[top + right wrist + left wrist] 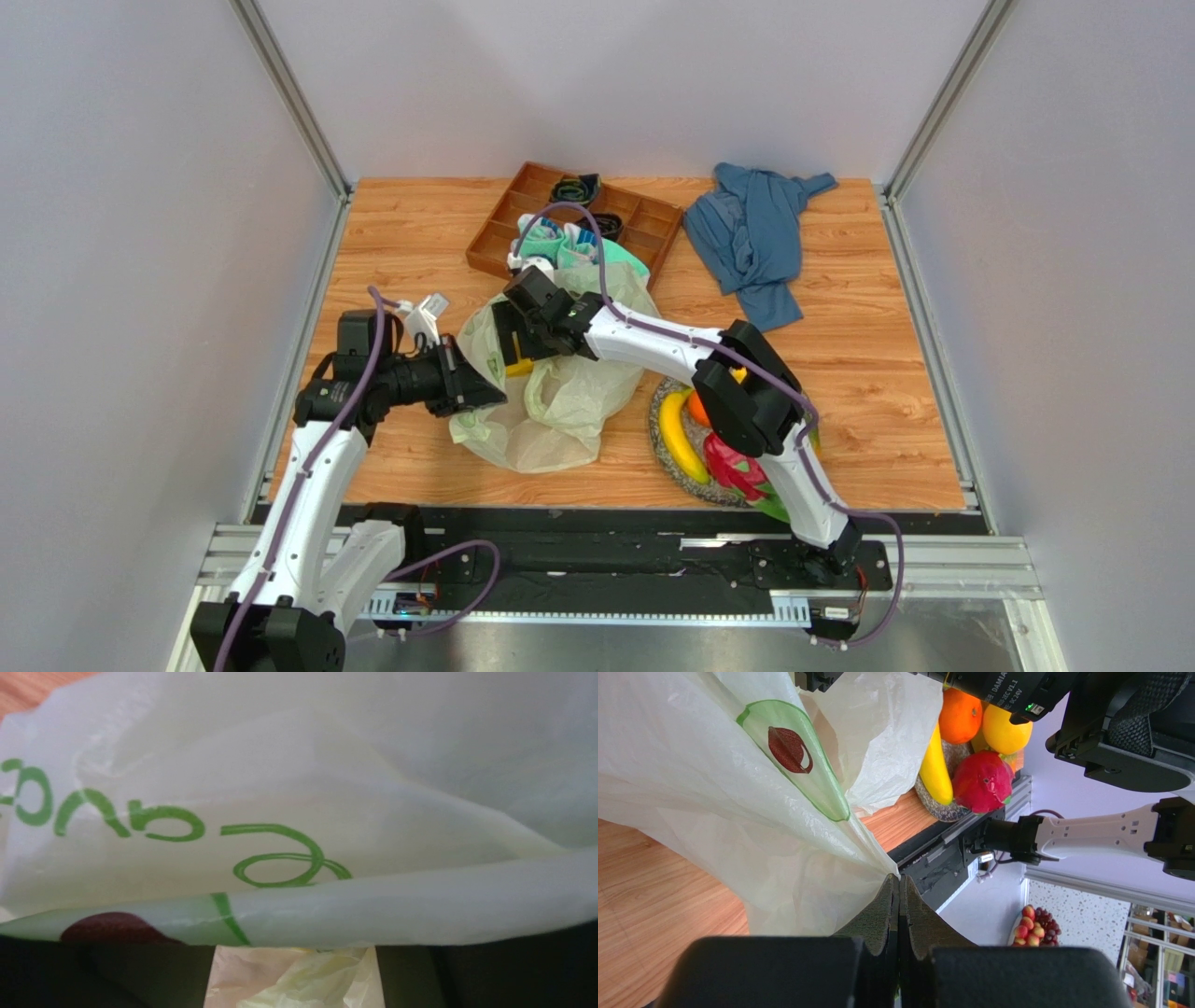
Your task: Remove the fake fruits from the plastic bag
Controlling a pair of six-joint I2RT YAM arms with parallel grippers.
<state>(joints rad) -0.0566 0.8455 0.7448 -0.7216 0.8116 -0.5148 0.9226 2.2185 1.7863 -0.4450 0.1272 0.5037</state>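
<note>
- Your left claw [899,887] is clamped fully shut on a pinch of the bag [554,399] at the bag's left edge. Its two pads meet with only thin film between them.
- Your right claw [514,345] sits at the far side of the bag, low over its crumpled top.
- The right wrist view is filled with pale film and green lettering, and a fold of the film lies across the dark fingers. This claw stands well open, but you cannot tell whether it has hold of anything.
- A small yellow patch shows just under that claw at the bag's top; what it is cannot be made out.
- The bag lies slumped on the table [870,364], stretched between the two claws.
- Just right of the bag, a speckled grey plate [687,485] carries a banana [680,437], an orange [697,408], a dragon fruit [737,469] and a yellow fruit [1006,731], all packed close together.
- Whether any fruit remains inside the bag cannot be told; the film hides its contents.
- Behind the bag stands a wooden tray [516,210], with rolled socks [561,247] at the tray's near edge, just beside the bag's top.
- A blue cloth [758,238] lies behind and to the right of the bag, well apart.
</note>
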